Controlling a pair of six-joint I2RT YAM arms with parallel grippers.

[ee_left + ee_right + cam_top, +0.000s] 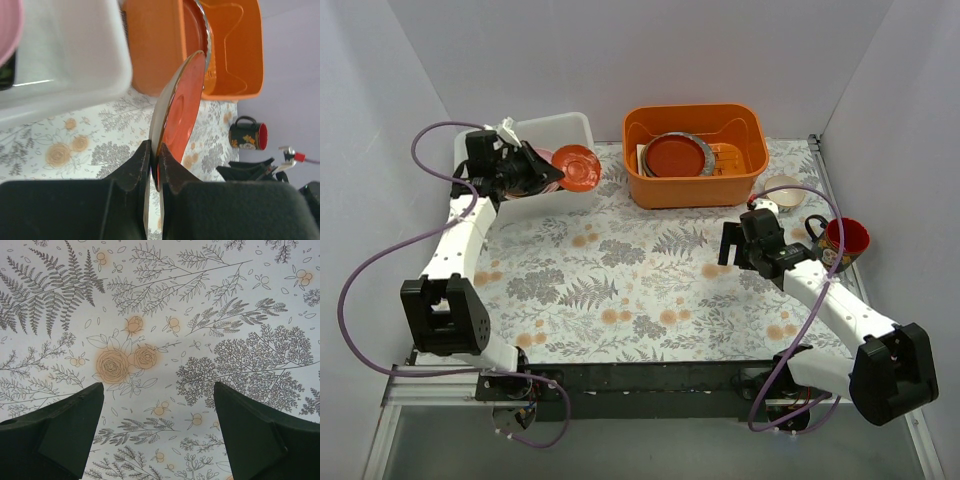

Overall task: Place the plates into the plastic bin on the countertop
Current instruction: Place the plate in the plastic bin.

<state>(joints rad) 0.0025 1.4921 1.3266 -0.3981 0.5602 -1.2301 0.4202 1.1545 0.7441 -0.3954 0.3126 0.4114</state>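
Observation:
My left gripper [557, 176] is shut on the rim of a small red plate [577, 167], held at the right front corner of the white plastic bin [572, 123]. In the left wrist view the red plate [181, 102] stands on edge between my fingers [141, 161], with the bin wall [70, 55] at upper left and a pink plate [9, 30] and a black dish [6, 75] inside it. My right gripper [728, 246] is open and empty over the fern-printed countertop [620, 270], which fills the right wrist view [165, 330].
An orange tub [695, 155] with a red plate and other dishes stands at the back centre. A small cream bowl [783, 190] and a red mug [844, 244] stand at the right, near my right arm.

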